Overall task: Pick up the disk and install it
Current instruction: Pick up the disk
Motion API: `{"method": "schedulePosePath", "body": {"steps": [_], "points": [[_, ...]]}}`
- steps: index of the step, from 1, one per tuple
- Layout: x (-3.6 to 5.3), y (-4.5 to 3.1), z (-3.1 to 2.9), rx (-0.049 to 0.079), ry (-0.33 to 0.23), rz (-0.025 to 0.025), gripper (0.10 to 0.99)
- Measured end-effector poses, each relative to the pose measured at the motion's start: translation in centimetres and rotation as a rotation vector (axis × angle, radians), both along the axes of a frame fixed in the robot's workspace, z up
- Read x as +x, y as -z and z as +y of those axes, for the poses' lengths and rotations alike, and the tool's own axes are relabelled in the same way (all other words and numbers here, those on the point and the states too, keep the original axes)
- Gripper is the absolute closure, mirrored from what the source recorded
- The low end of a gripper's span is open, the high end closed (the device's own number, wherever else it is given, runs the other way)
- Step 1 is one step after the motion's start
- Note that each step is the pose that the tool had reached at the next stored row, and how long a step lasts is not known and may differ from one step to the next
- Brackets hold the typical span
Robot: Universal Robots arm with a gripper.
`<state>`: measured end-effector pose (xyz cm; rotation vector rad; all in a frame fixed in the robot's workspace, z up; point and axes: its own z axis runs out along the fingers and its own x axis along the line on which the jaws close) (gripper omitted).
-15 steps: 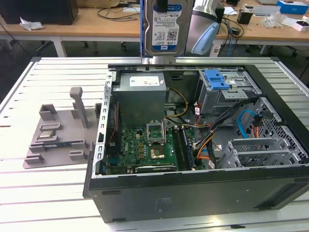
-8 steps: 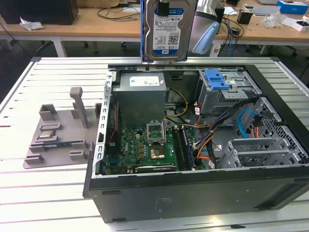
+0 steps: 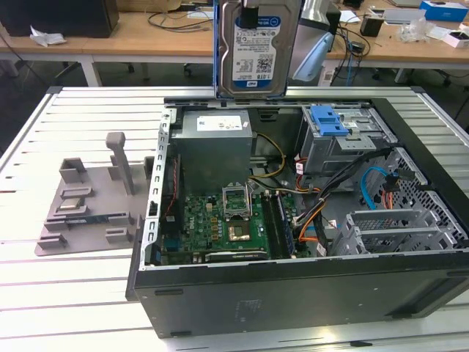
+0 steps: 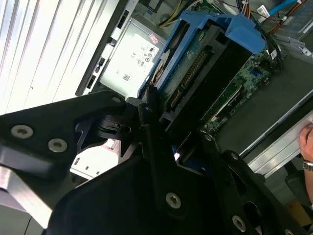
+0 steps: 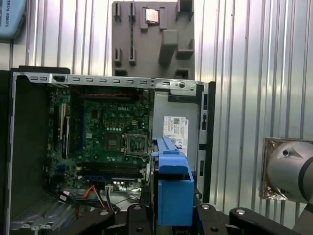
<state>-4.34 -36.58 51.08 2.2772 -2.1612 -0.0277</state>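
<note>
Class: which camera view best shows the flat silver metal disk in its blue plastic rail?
The exterior view: the flat silver disk faces it upright, label visible. The second wrist view shows the disk by its connector edge; the first wrist view, its blue rail end-on.

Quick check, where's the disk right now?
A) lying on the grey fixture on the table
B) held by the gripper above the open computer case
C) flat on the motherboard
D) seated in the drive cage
B: the disk is clamped upright in the gripper, in the air above the computer case.
</note>
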Motion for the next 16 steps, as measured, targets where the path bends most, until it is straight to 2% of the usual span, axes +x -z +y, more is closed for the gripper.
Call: {"method": "schedulePosePath", "body": {"steps": [3, 8, 9, 16], "points": [[0.0, 0.0, -1.28, 0.0, 0.0, 0.0, 0.722], [0.0, 0.01, -2.49, 0.0, 0.0, 0.0, 0.722], [0.0, 0.01, -2.97, 0.0, 0.0, 0.0, 0.722], [0.0, 0.01, -4.67, 0.0, 0.0, 0.0, 0.722]]}}
